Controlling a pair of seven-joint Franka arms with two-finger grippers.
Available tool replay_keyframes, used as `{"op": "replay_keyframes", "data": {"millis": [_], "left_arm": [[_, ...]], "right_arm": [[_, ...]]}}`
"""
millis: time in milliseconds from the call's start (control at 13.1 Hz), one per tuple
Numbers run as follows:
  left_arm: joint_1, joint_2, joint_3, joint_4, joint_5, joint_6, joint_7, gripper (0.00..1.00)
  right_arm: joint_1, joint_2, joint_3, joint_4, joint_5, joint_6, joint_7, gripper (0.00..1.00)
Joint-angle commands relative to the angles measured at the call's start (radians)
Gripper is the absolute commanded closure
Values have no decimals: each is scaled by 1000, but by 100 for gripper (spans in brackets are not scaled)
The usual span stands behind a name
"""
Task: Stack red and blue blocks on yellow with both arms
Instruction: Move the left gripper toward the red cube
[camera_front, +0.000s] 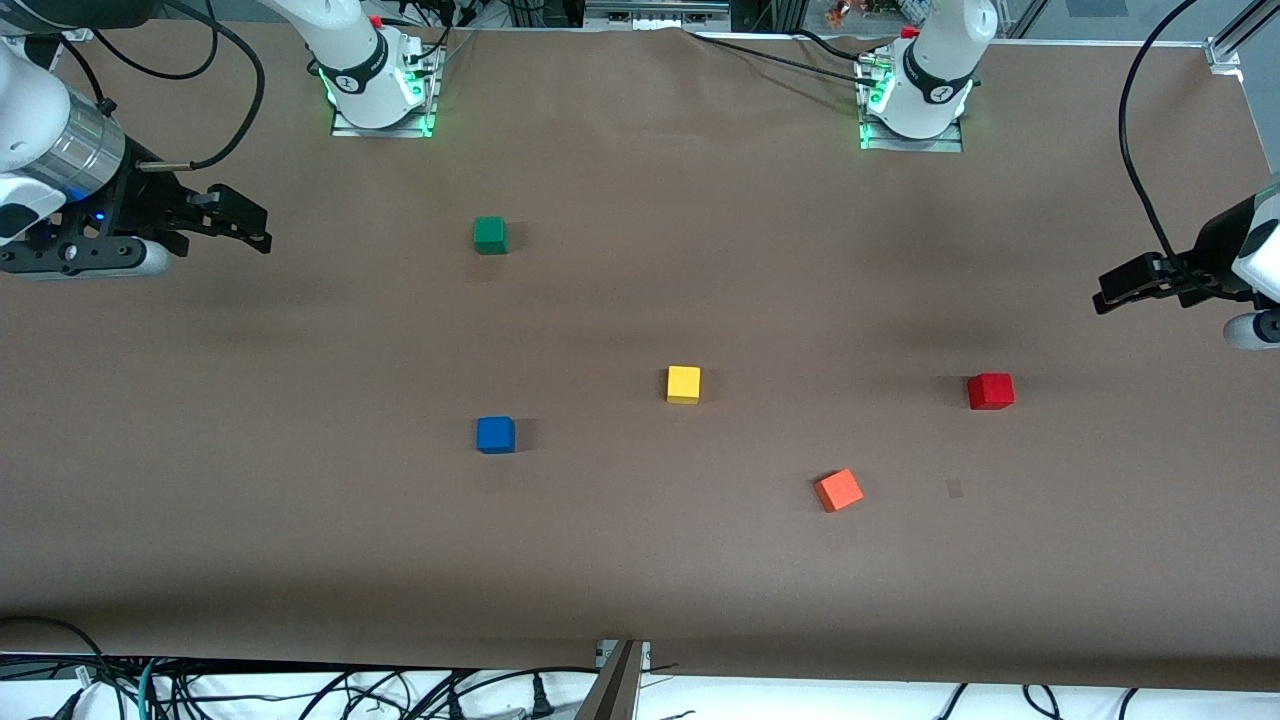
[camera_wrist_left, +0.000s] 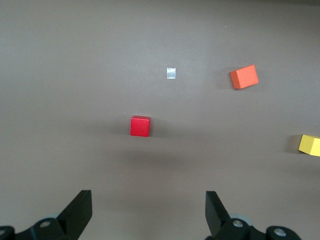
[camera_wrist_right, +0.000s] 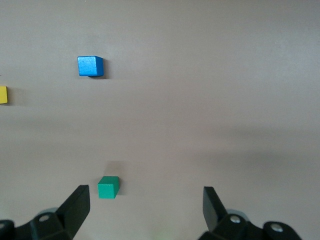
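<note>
We see a brown counter (camera_front: 640, 560) from a high front camera, with two white arms based along its top edge. Starting at the right arm's end, the right hand (camera_front: 245, 222) hangs in the air over the bare counter edge, its two black fingers (camera_wrist_right: 75, 207) spread apart and holding nothing. Next comes a green cube (camera_front: 490, 235), and nearer the camera than it, the blue block (camera_front: 495, 435). Near the middle sits the yellow cube (camera_front: 684, 384), apart from every other cube. Nearer the camera, toward the left arm's end, lies an orange-red cube (camera_front: 838, 490), turned at an angle. The red block (camera_front: 990, 390) rests farther along, close to a small pale mark (camera_wrist_left: 171, 73) on the counter. Last, the left hand (camera_front: 1125, 285) hovers over the counter edge, fingers (camera_wrist_left: 217, 212) wide apart and empty.
</note>
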Motion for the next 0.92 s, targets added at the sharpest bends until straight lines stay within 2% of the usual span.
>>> {"op": "replay_keyframes", "data": {"millis": [0,458,535,688,840], "left_arm": [[1,16,4,26,-7,-8,3,0],[1,70,6,59,-7,-33,8,0],[11,92,7,57,-6,-24,12,0],[22,198,6,59,-7,-2,12,0],[21,260,6,39,-4,92,12,0]], "right_arm": [[-20,14,14,26,-11,-10,-17,0],[-23,14,11,27,-11,-5,-12,0],[-23,13,10,27,-13,-5,-12,0],[-21,14,10,29,-11,-3,-12,0],[-24,14,10,30,-8,1,-15,0]]}}
